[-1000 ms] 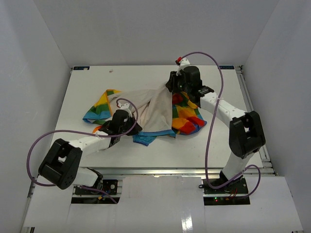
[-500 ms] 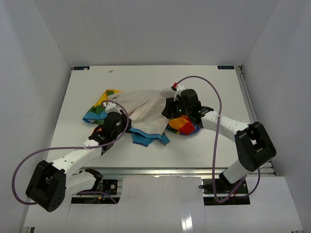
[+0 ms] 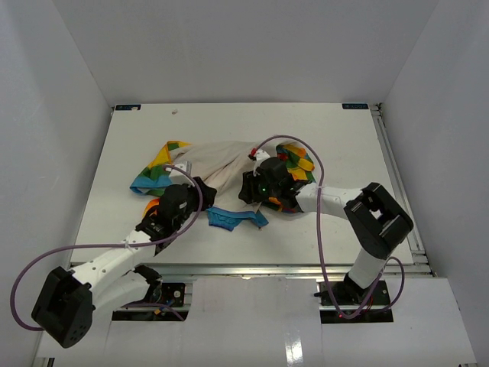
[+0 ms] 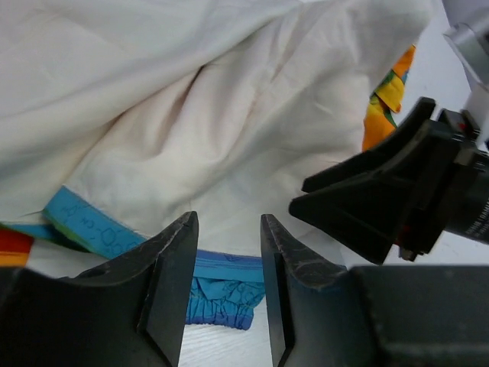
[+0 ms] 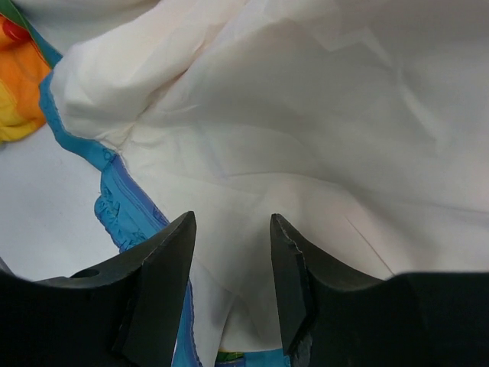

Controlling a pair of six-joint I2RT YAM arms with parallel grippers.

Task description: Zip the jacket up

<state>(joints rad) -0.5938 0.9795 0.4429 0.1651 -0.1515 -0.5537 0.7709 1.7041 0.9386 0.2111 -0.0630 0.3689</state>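
The jacket (image 3: 221, 162) lies crumpled in the middle of the table, cream lining (image 4: 229, 130) up, rainbow blocks showing at its left (image 3: 157, 174) and right (image 3: 296, 162). A blue trim piece (image 3: 229, 219) sticks out at its near edge. My left gripper (image 3: 200, 196) sits at the jacket's near left edge, open, with nothing between its fingers (image 4: 228, 225); the blue elastic trim (image 4: 221, 298) lies below the gap. My right gripper (image 3: 246, 189) hovers open over the lining (image 5: 306, 138) with nothing in its gap (image 5: 231, 222), blue trim (image 5: 126, 218) to its left.
The white table (image 3: 351, 145) is walled by white panels on three sides. Both arms' purple cables (image 3: 306, 145) loop above the jacket. The two grippers are close together; the right one's black body (image 4: 397, 191) shows in the left wrist view.
Both grippers have opened. The right arm has swung from the far side toward the jacket's middle, and the cloth has bunched nearer. The left arm has risen.
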